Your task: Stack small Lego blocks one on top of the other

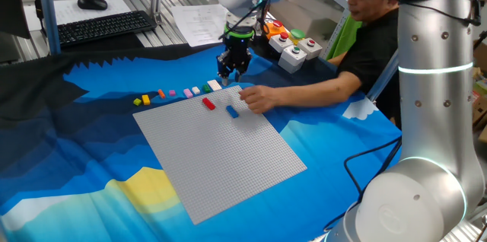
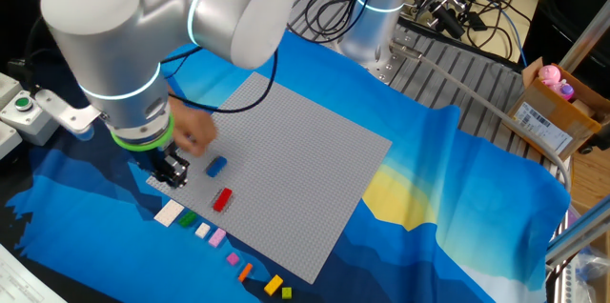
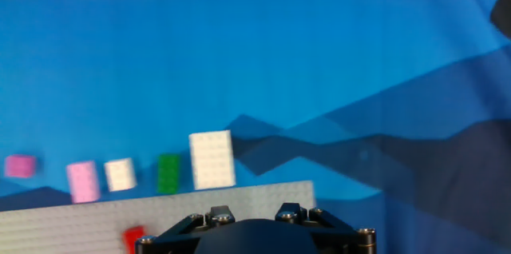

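grey studded baseplate (image 1: 221,154) lay on a blue printed cloth (image 1: 76,158), and the gripper (image 1: 233,70) pointed down above the plate's far corner. its jaws could not be read as wide or narrow in any view, and nothing showed between them.

just beside the jaws, off the plate's edge, lay a white lego block (image 1: 214,85), with a green block (image 1: 206,88) next to it. further from the jaws the row ran on: a small white block (image 3: 120,173), two pink blocks (image 1: 187,92), an orange block (image 1: 160,94) and a yellow block (image 1: 145,100).

on the plate near the jaws sat a red block (image 1: 208,103) and a blue block (image 1: 232,111), apart from each other. a person's hand (image 1: 257,98) rested on the plate just beside the blue one.
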